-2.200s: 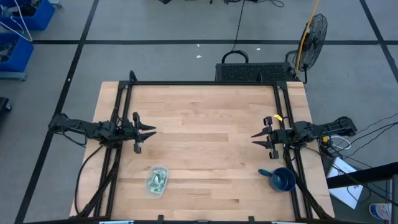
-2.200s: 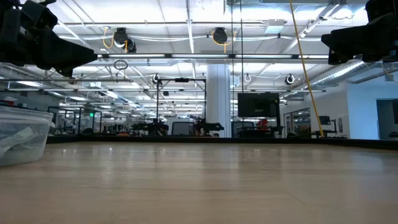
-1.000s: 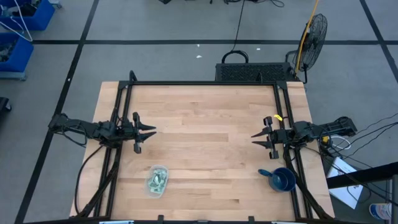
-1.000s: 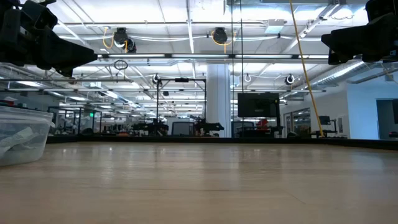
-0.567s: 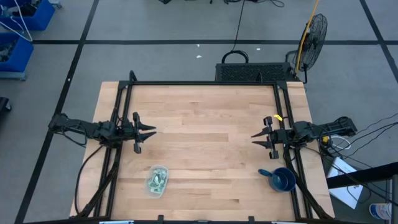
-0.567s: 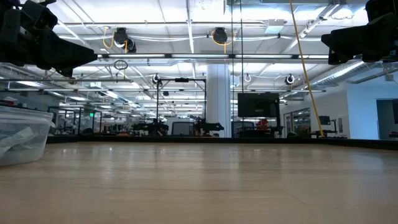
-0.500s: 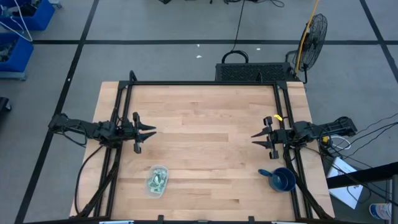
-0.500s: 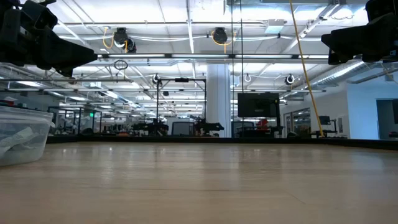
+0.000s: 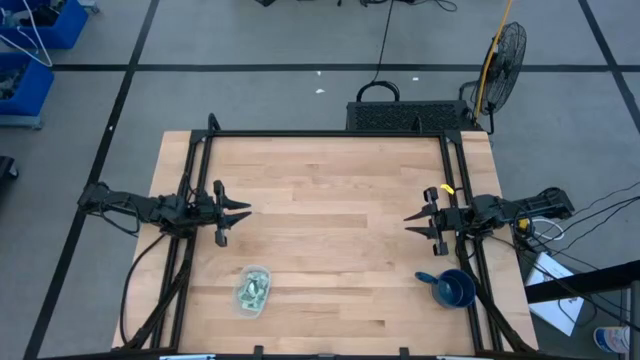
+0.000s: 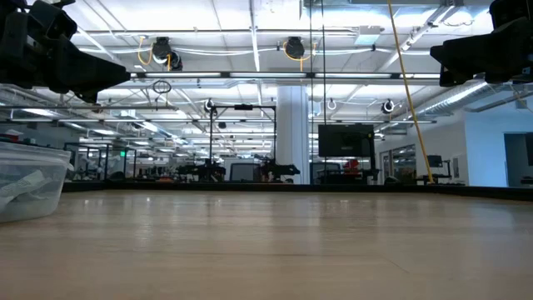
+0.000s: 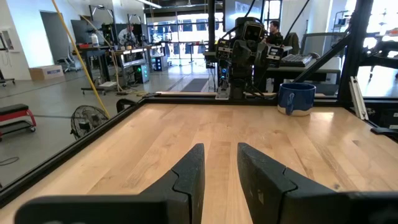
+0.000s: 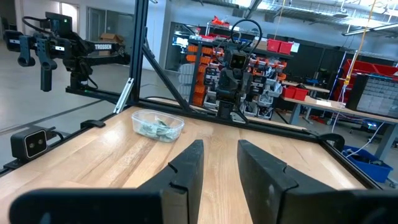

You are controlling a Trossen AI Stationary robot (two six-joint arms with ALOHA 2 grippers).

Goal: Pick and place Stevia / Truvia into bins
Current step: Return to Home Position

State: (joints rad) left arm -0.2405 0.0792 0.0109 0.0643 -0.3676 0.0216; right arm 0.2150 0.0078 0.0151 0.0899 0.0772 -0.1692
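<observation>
A clear plastic tub [image 9: 254,291] stands on the table near its near-left part, with several pale green and white sachets [image 9: 252,289] lying inside it; it also shows in the right wrist view [image 12: 158,126] and at the low view's left edge [image 10: 29,179]. My left gripper [image 9: 245,210] hovers open above the table's left side, beyond the tub. My right gripper [image 9: 408,222] hovers open above the table's right side, far from the tub. Each points toward the table's middle. No sachet shows on the bare table.
A blue cup [image 9: 456,288] stands at the table's near-right corner, just near of my right arm. A black frame [image 9: 330,134] runs around the table's edges. The wide wooden middle [image 9: 330,230] lies between the two grippers. A fan [image 9: 505,50] stands off the table.
</observation>
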